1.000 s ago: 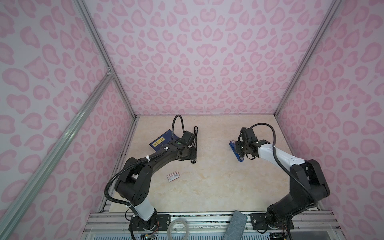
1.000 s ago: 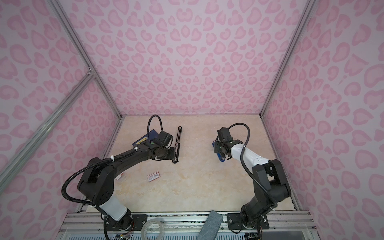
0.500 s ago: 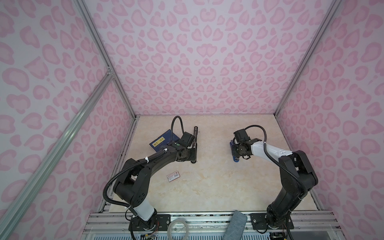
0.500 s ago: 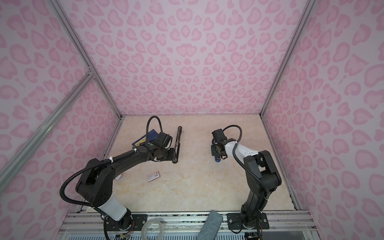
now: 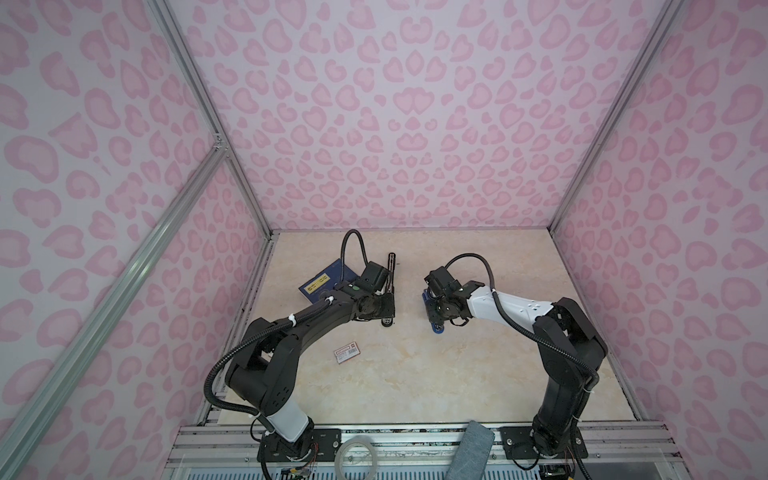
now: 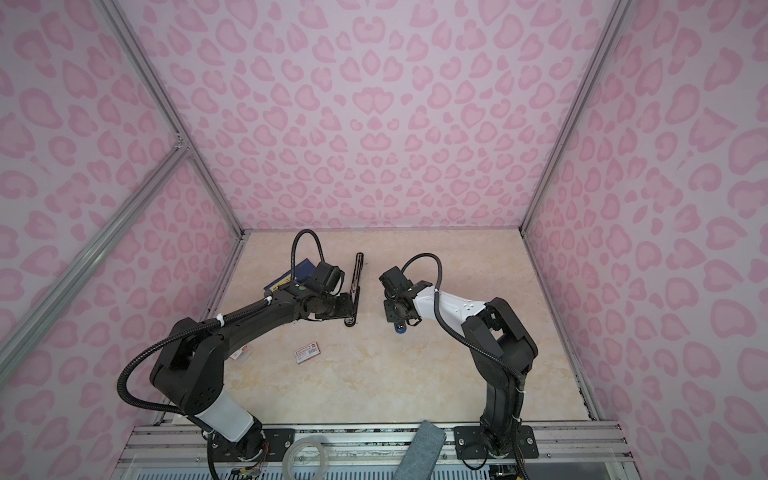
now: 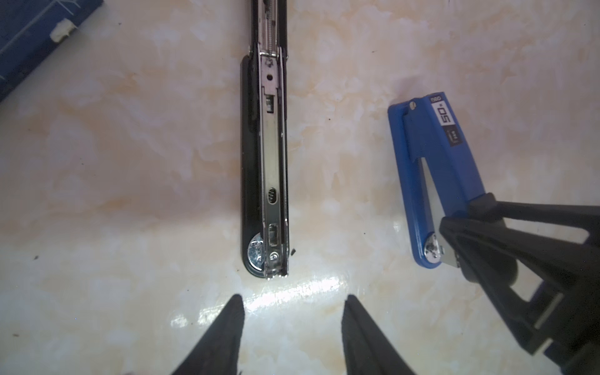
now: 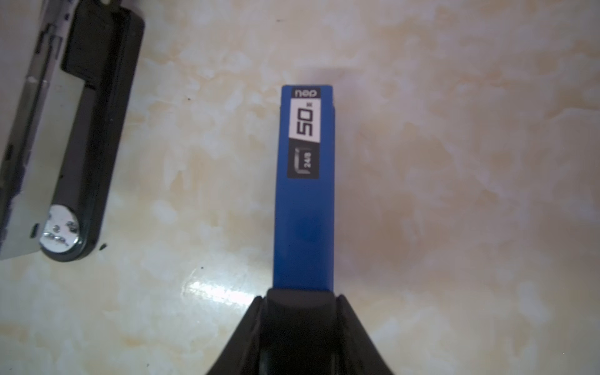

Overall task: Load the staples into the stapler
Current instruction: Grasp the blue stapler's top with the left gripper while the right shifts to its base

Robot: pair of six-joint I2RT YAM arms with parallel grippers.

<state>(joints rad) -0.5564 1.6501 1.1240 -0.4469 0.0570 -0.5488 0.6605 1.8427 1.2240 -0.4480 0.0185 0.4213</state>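
A black stapler lies opened flat on the table, its silver magazine channel facing up. My left gripper stands open just short of its rounded end, with bare table between the fingers. A second, blue stapler lies a little to the right. My right gripper is shut on its black front end. The black stapler's end also shows in the right wrist view. The staples are out of view.
A dark blue booklet with a yellow label lies behind the left arm. A small white red-labelled box sits nearer the front. A tape roll and a grey cloth rest on the front rail. Pink walls enclose three sides.
My right gripper has carried the blue stapler leftward, closer to the black stapler, and the right arm's elbow has risen. The left arm has not moved.
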